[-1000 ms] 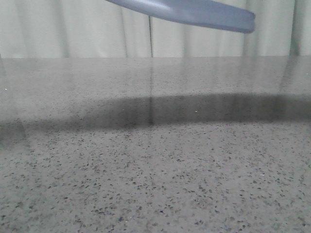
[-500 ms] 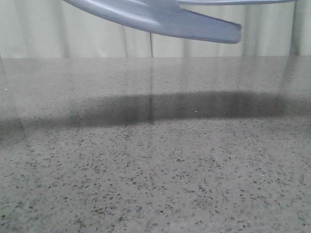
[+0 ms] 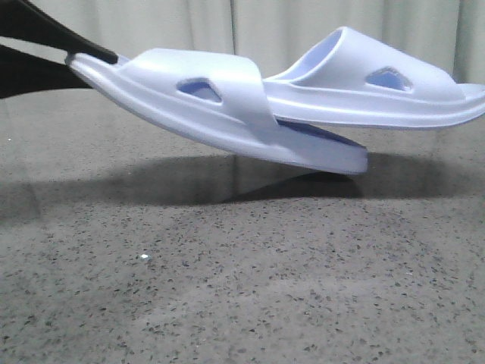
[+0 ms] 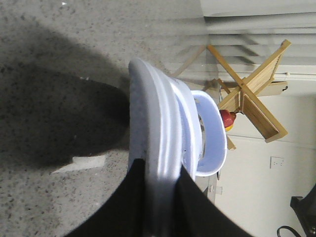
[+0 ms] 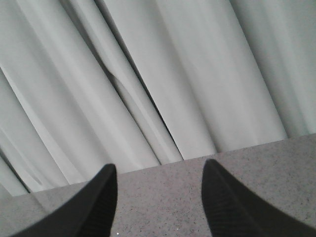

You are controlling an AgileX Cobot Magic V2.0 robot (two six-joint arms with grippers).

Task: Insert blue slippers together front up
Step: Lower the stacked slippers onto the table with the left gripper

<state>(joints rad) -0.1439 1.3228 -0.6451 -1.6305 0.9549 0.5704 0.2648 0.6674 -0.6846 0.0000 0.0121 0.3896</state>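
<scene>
Front view: both blue slippers are in the air above the speckled table point(image 3: 227, 288), upper half of the frame. Left slipper point(image 3: 220, 114) is tilted, toe high at upper left, heel dipping toward centre right. Second slipper point(image 3: 379, 91) sits roughly level at upper right; one end runs under the left slipper's strap, so the pair looks nested already, straps up. Left gripper point(image 3: 72, 54) is clenched on the left slipper's toe rim; left wrist view confirms it, black fingers point(image 4: 123, 207) pinching the sole edge on both sides. My read: the toe grip leaves the strap opening clear for nesting. Right gripper point(image 5: 158, 197) has its jaws spread with nothing between them, only curtain point(image 5: 148, 74) and table edge ahead. What supports the second slipper isn't visible; probably just the left slipper. Likely next: lower the pair to the table.
</scene>
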